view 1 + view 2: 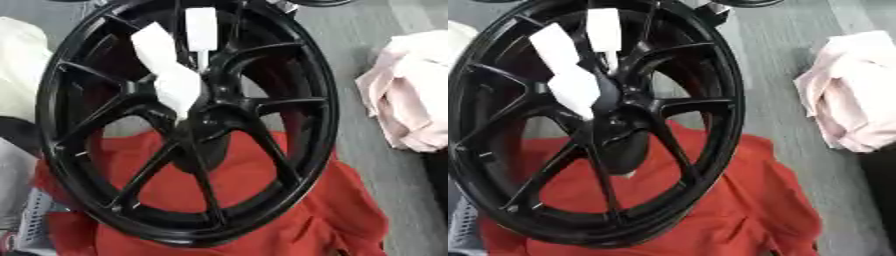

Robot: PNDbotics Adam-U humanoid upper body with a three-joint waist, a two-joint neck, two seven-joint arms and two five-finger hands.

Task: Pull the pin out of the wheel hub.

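A red cloth (pixel 337 212) lies nearest, spread over the grey surface (pixel 350 40) and reaching its near edge. At the near left corner, a grey meshed thing (pixel 31 225) shows beside the cloth; what it is cannot be told.

The black wheel (pixel 319 100) stands tilted with its lower rim on the red cloth, its spokes running in to the hub (pixel 210 107) at the middle. Behind the hub and just below it hangs a dark oval shape, too unclear to name.

Two white pieces meet at the hub. One is a long angular strip (pixel 166 65) that slants down from the upper left and ends on the hub's left side. The other, likely the pin (pixel 200 30), is a white block with a thin pale stem that points straight down and reaches the hub's upper edge; it appears to be still seated there.

Neither hand can be made out in either view, so whether fingers are spread, pressed together or pinching anything cannot be told.

A pink cloth (pixel 411 95) lies bunched at the right edge, well apart from the wheel. A white cloth (pixel 17 65) shows at the far left edge, partly behind the rim.
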